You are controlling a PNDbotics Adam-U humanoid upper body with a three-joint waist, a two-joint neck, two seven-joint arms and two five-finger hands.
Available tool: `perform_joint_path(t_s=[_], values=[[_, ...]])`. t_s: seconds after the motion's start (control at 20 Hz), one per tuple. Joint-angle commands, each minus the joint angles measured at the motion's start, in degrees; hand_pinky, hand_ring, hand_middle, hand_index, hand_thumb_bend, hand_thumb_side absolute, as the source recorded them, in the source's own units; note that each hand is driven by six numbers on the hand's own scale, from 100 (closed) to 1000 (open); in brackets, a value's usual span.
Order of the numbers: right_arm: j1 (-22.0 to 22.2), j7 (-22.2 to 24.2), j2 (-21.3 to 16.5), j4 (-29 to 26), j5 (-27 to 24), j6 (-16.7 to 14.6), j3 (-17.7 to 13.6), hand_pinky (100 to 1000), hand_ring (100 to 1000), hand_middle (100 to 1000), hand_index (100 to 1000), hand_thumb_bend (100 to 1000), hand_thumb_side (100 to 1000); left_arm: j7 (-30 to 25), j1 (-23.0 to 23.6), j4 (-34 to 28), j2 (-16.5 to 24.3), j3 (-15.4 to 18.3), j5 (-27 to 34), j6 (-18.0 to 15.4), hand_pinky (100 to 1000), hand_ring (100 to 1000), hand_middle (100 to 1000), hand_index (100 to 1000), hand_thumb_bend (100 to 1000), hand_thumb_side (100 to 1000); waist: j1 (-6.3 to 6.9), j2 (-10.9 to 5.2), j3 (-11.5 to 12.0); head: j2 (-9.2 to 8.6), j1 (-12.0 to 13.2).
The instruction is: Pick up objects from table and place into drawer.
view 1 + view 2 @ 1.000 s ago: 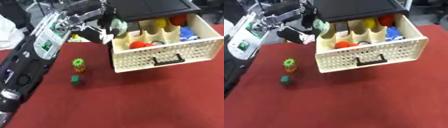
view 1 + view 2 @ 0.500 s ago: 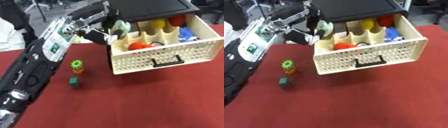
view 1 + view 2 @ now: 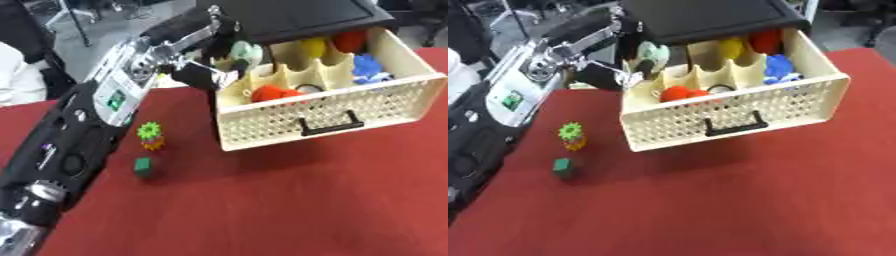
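Observation:
My left hand reaches from the upper left to the back left corner of the open cream drawer. Its fingers are curled round a pale green object held over the drawer's left compartment. Inside the drawer lie a red-orange thing, a yellow one, a red one and a blue one. On the red table, left of the drawer, stand a green gear-shaped piece on an orange base and a small dark green cube. My right hand shows in neither view.
A black cabinet top overhangs the drawer's back. The drawer's black handle faces me. My left arm crosses the table's left side. Red cloth stretches in front of the drawer.
My left hand has moved right with the pale green object, from beside the drawer's left wall to over its back left compartment. The view has also shifted.

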Motion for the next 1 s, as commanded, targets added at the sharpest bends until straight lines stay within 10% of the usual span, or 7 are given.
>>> perform_joint_path(t_s=[0.05,0.35,1.0], values=[[-0.9,0.0,-1.0,-1.0,0.1,0.4,-0.2,622,695,586,767,100,1000,0.1,-1.4,-0.1,0.6,0.7,-1.0,-0.3,512,541,515,814,100,389,-0.31,-0.87,-0.1,-0.86,0.1],[-0.9,-0.1,-0.9,-1.0,0.2,0.9,-0.3,620,694,586,767,100,1000,0.4,-1.2,-0.3,0.7,0.9,-3.5,-0.7,604,689,708,1000,100,469,-0.03,-0.90,-0.2,-0.94,0.0],[-1.0,-0.3,-1.0,-1.0,-0.3,1.0,-0.5,620,696,588,767,100,1000,2.6,-0.8,-0.6,0.8,1.2,-3.9,-0.2,599,678,686,993,100,474,-0.11,-1.20,-0.1,-0.53,-0.3]])
